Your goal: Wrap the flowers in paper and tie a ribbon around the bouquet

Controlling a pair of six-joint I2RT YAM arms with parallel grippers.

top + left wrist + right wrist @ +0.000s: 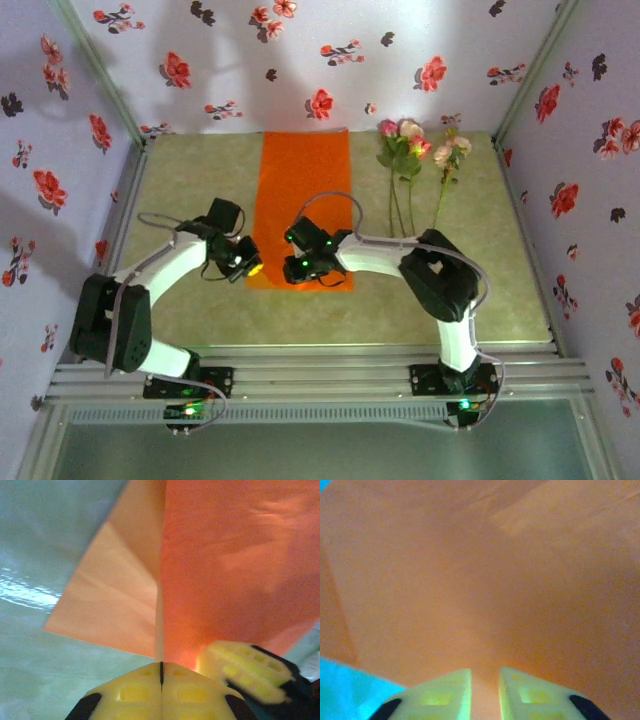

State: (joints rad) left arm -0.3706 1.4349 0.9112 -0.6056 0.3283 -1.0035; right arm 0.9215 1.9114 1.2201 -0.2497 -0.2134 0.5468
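The orange paper (300,190) lies lengthwise on the table's middle. My left gripper (250,268) is at its near left corner. In the left wrist view this gripper (161,667) is shut on a raised fold of the paper (225,555). My right gripper (300,268) is at the near edge just to the right, and one of its yellow fingers (245,670) shows beside the left jaws. Its jaws (484,680) stand slightly apart over the paper (480,580), open. The flowers (410,130) lie loose to the right of the sheet, blooms toward the back wall. The ribbon is out of view.
The pale green table (190,200) is boxed in by white walls with red flower prints (320,103) at the back and both sides. Metal rails (320,375) run along the near edge by the arm bases.
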